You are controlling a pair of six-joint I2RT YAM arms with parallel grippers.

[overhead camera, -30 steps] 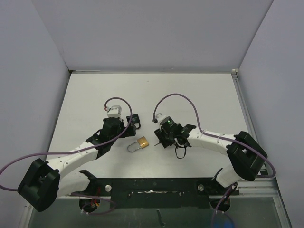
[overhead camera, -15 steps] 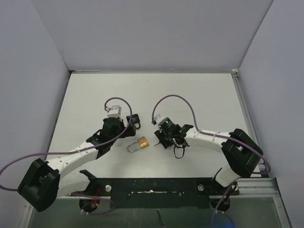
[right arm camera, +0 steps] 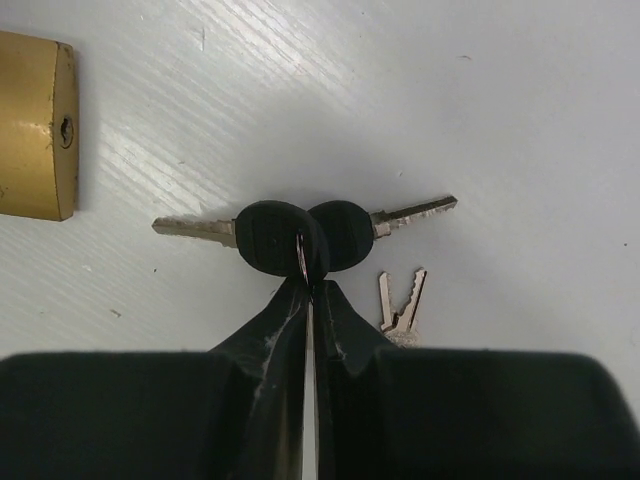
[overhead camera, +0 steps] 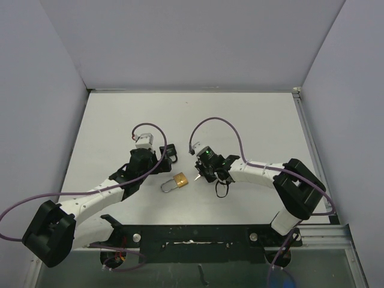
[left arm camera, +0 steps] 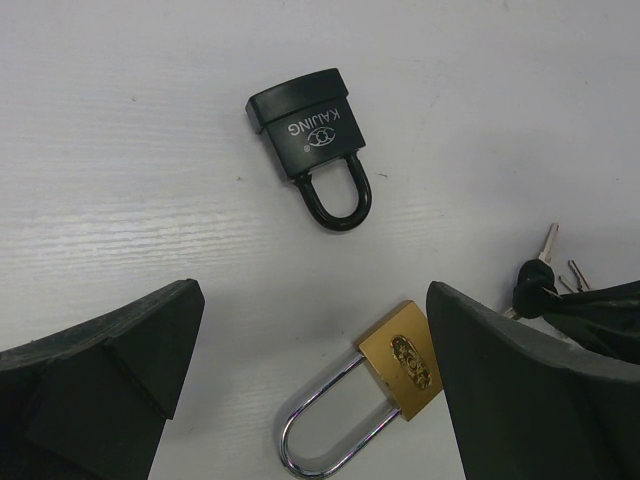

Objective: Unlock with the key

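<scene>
A brass padlock (overhead camera: 180,179) with a steel shackle lies flat on the white table between the arms. My left gripper (left arm camera: 315,375) hangs open beyond it and to the left. Two black-headed keys (right arm camera: 290,238) lie just right of the brass body (right arm camera: 35,125), blades pointing left and right. My right gripper (right arm camera: 310,288) is shut on the key ring that joins them. The keyhole faces the keys.
A black padlock (left arm camera: 308,125) lies beyond the brass one, near my left gripper (overhead camera: 157,163). Two small silver keys (right arm camera: 402,300) rest beside my right fingers. A black loop (overhead camera: 221,191) hangs from the right arm. Grey walls (overhead camera: 54,72) enclose the table.
My right gripper has closed onto the key ring and shifted slightly left toward the brass padlock. The left arm and both padlocks have not moved.
</scene>
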